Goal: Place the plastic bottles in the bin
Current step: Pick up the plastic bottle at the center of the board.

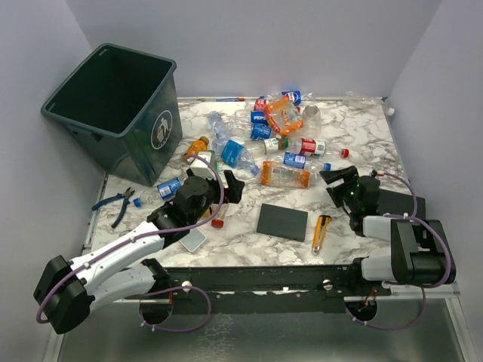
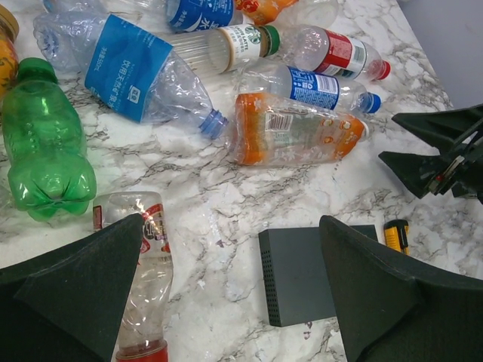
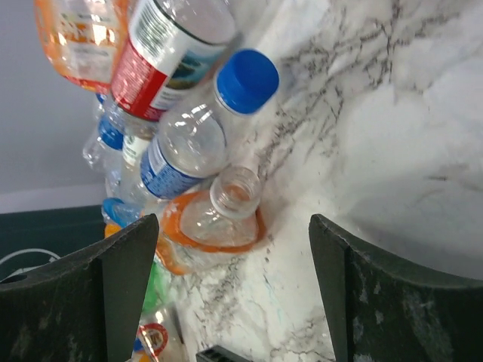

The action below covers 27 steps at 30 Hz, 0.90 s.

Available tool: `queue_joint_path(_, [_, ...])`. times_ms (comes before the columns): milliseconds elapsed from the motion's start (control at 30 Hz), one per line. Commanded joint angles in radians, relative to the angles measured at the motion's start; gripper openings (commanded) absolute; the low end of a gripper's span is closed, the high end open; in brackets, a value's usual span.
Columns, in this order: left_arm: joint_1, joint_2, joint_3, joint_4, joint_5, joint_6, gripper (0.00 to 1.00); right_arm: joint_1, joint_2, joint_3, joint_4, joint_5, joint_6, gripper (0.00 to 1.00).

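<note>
Since the orange-tinted bottle [image 1: 285, 175] lies with its open neck toward the right end effector [image 1: 337, 185], that open, empty one is nearer; the left end effector [image 2: 230, 225] gapes empty too.

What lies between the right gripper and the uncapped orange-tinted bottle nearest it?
Only bare marble table. The left wrist view shows a short strip of it between the right gripper and the neck of the orange-tinted bottle.

1 bin [image 1: 143, 147], roughly 14 plastic bottles [image 1: 285, 175], pile too overlapped for exact count, 2 black pads [image 1: 281, 222], 1 yellow utility knife [image 1: 321, 232], 1 pair of pliers [image 1: 115, 204]
</note>
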Motion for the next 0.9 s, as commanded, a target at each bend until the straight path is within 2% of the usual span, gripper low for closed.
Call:
queue_joint_path(0, [0.003,0.000,0.011,0.008,0.038,-0.011,0.99,0.029,0.036,-0.004,-0.046,-0.038,0.001,0.85])
queue_joint_path(200, [0.002,-0.033,-0.006,0.008,0.033,-0.016,0.99,0.080,0.171,0.040,0.033,-0.026,0.094,0.80])
queue_joint_path(567, [0.002,-0.059,-0.012,0.001,0.019,-0.015,0.99,0.106,0.294,0.055,0.177,0.075,0.227,0.58])
queue_joint_path(800, [0.001,-0.053,-0.013,0.000,0.019,-0.015,0.99,0.105,0.355,0.081,0.219,0.101,0.245,0.58])
queue_joint_path(867, [0.001,-0.052,-0.012,-0.001,0.018,-0.015,0.99,0.106,0.379,0.093,0.226,0.092,0.244,0.62])
